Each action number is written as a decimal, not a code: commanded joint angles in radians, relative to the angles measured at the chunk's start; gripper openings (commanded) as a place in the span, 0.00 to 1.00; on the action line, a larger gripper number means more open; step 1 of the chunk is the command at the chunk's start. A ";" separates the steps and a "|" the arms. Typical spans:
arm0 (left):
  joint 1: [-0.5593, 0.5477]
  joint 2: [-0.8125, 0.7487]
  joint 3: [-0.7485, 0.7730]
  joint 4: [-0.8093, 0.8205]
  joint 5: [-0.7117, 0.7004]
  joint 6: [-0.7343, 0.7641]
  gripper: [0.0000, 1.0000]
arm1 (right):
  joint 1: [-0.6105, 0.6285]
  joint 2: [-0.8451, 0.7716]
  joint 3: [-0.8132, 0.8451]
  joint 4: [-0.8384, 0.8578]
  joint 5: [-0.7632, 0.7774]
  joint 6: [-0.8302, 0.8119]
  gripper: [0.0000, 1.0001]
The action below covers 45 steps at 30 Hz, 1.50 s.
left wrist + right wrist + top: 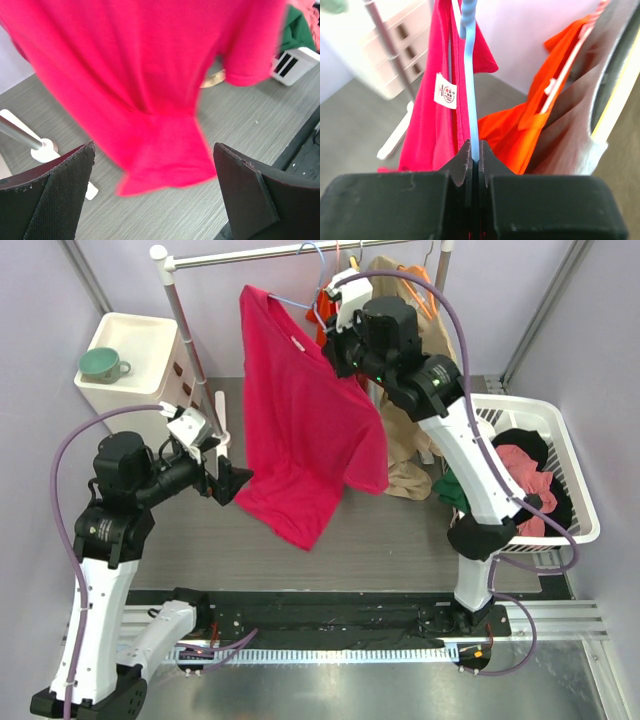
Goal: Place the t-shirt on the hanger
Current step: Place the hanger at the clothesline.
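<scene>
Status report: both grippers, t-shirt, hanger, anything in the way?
Left gripper open, empty. Right gripper shut on light-blue hanger. Magenta t-shirt hangs from it. Orange garment hangs close beside.

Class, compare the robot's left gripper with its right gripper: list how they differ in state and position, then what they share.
The left gripper has jaws wide apart, gripping nothing; the right gripper has jaws shut on the light-blue hanger. The left gripper sits low, by the hanging hem of the t-shirt; the right gripper is high, near the rail. Both have dark jaws and are close to the t-shirt.
</scene>
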 commanded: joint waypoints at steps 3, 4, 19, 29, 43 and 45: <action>0.005 -0.039 0.002 0.070 -0.008 -0.070 1.00 | 0.010 0.053 0.040 0.260 0.191 -0.022 0.01; 0.005 -0.042 -0.001 0.065 -0.009 -0.072 1.00 | 0.008 0.072 0.038 0.288 0.207 -0.033 0.01; 0.005 -0.134 -0.067 0.027 -0.022 -0.089 1.00 | -0.115 0.274 0.090 0.517 0.231 0.027 0.01; 0.003 -0.143 -0.077 0.002 -0.023 -0.081 1.00 | -0.119 0.290 0.034 0.487 0.167 0.009 0.01; 0.003 -0.123 -0.069 0.004 -0.020 -0.124 1.00 | -0.006 0.245 -0.032 0.545 0.194 -0.126 0.10; 0.003 -0.123 -0.058 -0.021 -0.037 -0.116 1.00 | -0.003 0.248 -0.026 0.540 0.188 -0.122 0.36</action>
